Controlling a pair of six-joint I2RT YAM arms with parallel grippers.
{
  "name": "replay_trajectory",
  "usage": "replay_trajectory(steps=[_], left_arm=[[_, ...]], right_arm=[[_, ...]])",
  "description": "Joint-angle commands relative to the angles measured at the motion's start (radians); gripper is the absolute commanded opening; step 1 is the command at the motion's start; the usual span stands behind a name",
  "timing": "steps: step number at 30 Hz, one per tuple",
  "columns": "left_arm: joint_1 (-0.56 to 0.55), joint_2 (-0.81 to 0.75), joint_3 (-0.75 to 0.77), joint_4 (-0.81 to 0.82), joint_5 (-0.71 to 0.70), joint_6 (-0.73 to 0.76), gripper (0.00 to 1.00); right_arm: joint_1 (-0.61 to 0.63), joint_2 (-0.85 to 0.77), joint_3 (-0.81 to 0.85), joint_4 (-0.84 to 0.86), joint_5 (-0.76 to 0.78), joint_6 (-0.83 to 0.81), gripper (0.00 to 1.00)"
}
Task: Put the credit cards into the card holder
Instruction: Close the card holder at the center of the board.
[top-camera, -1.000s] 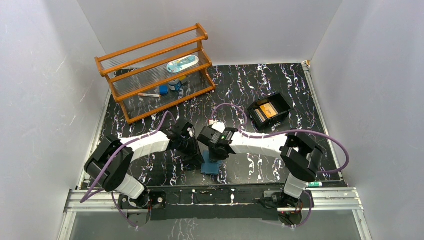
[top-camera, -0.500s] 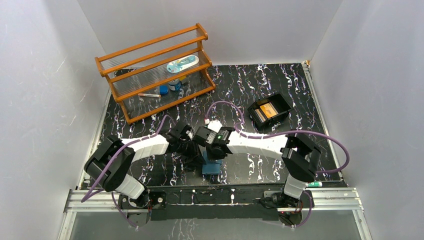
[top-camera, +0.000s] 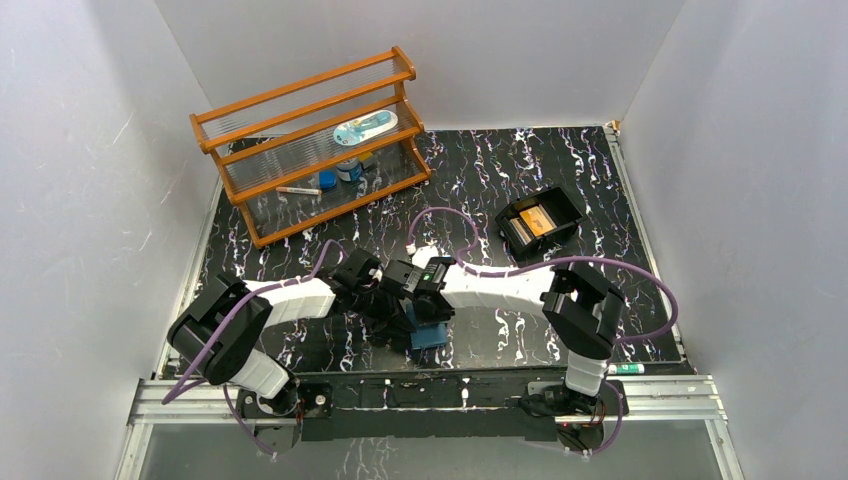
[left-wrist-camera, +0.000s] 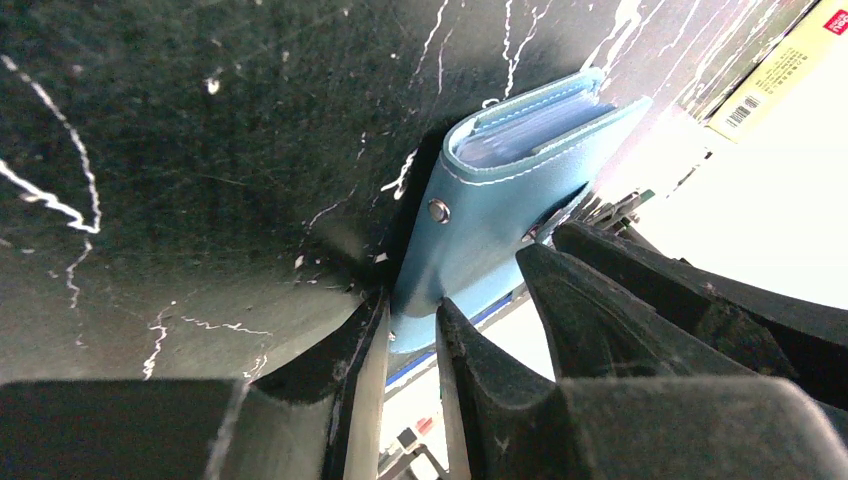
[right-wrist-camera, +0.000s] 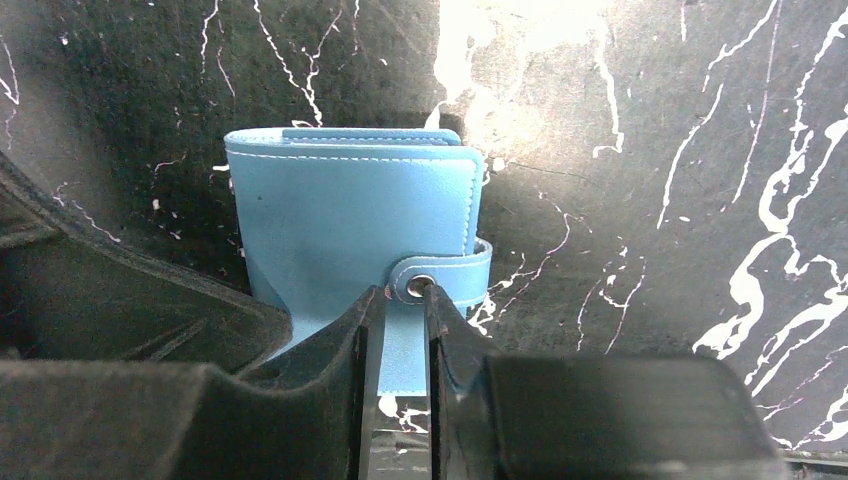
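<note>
The card holder (top-camera: 434, 336), a blue folded wallet fastened by its snap tab (right-wrist-camera: 420, 285), stands tilted on the dark mat near the front edge. My left gripper (left-wrist-camera: 412, 318) is shut on its lower corner. My right gripper (right-wrist-camera: 407, 296) meets it from the other side, fingertips (right-wrist-camera: 437, 305) pinched narrowly around the snap tab's end. In the top view, the left gripper (top-camera: 392, 316) and right gripper (top-camera: 416, 308) crowd together over the holder. The credit cards, one orange (top-camera: 537, 220) and one beige (top-camera: 521, 232), lie in a black tray (top-camera: 572, 208) at the back right.
A wooden shelf rack (top-camera: 310, 140) with small items stands at the back left. Purple cables (top-camera: 455, 215) loop over the mat behind the arms. A small marker (top-camera: 628, 369) lies on the near rail at the right. White walls close in on three sides.
My right gripper has stayed close to the left gripper, over the card holder. The left jaws have narrowed onto the holder's corner, and the holder has moved slightly.
</note>
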Motion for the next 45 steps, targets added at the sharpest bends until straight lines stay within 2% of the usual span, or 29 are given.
replay_trajectory(steps=[1, 13, 18, 25, 31, 38, 45], left_arm=[[-0.006, -0.032, -0.003, 0.008, 0.031, -0.016, 0.22], [-0.006, -0.034, -0.002, 0.008, 0.024, -0.014, 0.22], [-0.008, -0.035, -0.001, 0.009, 0.024, -0.014, 0.22], [-0.008, -0.036, -0.001, 0.008, 0.021, -0.012, 0.22], [-0.009, -0.038, 0.004, 0.006, 0.017, -0.014, 0.22], [-0.011, -0.04, 0.001, 0.004, 0.01, -0.014, 0.22], [-0.011, -0.022, 0.011, 0.001, 0.0, -0.002, 0.22]], right_arm=[[0.008, 0.004, 0.051, -0.056, 0.062, -0.001, 0.29], [0.023, 0.052, 0.117, -0.119, 0.121, -0.02, 0.33], [0.028, 0.064, 0.128, -0.143, 0.144, -0.019, 0.3], [0.033, 0.06, 0.128, -0.142, 0.151, -0.021, 0.19], [0.034, 0.052, 0.124, -0.131, 0.14, -0.031, 0.23], [0.035, 0.044, 0.117, -0.113, 0.133, -0.039, 0.02], [0.039, 0.019, 0.083, -0.042, 0.08, -0.054, 0.0]])
